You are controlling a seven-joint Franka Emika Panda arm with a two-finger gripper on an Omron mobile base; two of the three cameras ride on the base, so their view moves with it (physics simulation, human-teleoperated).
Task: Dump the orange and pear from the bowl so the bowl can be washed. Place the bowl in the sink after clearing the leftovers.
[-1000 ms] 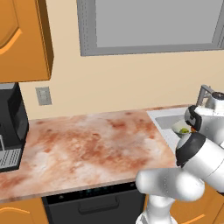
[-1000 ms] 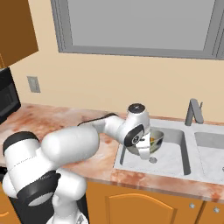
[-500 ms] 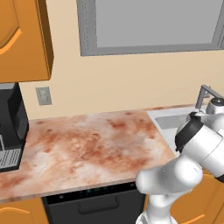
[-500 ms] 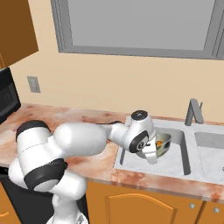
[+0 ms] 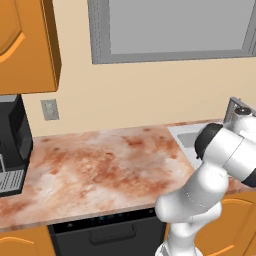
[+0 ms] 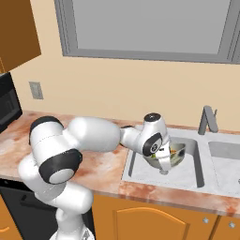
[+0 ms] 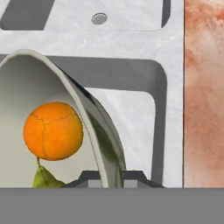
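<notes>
Gripping one bowl (image 7: 52, 87) rim, tool (image 6: 165, 159) over sink (image 6: 187, 176), one orange (image 7: 53, 131), one pear (image 7: 43, 178)

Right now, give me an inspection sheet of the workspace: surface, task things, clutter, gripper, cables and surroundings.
Surface: marbled reddish counter.
Job's things: bowl held tilted over the left basin of the sink; orange and pear inside the bowl, not dumped.
Clutter: nothing seen.
Grippers: gripper at the bowl's rim; jaws hidden.
Cables: nothing seen.
Surroundings: faucet, window, wall outlet, coffee machine, dishwasher, orange cabinets.
</notes>
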